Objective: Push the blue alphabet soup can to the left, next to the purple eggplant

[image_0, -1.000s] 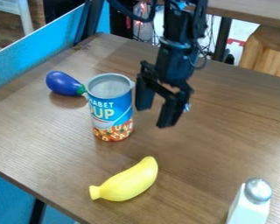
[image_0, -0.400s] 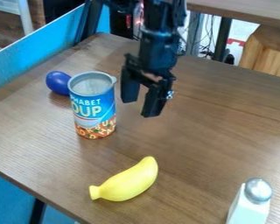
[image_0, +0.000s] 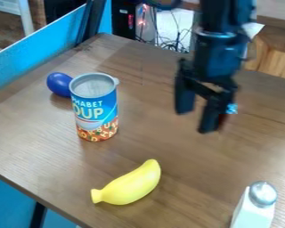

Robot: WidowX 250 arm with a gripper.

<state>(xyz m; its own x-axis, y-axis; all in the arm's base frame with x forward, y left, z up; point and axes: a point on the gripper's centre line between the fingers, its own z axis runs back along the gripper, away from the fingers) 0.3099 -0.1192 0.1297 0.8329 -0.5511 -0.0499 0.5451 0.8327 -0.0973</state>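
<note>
The black gripper (image_0: 193, 121) hangs over the right-centre part of the table, open, with nothing between its fingers. To its left, a little apart, stands an upright soup can (image_0: 96, 109) with a blue label and an empty-looking open top. A purple-blue eggplant (image_0: 59, 83) lies behind the can, which hides its stem end. Nearer the camera a yellow banana (image_0: 132, 183) lies on the wood, below and left of the gripper.
At the lower right stands a white shaker (image_0: 255, 208) with a metal cap. The brown table (image_0: 43, 147) ends at a blue panel (image_0: 34, 51) along the left. Cables hang behind the table's back edge, and a wooden stool is at the upper right.
The can has moved left, partly covering the eggplant. The gripper first shifted left beside the can, then moved well to the right, away from it. The banana and shaker have stayed put.
</note>
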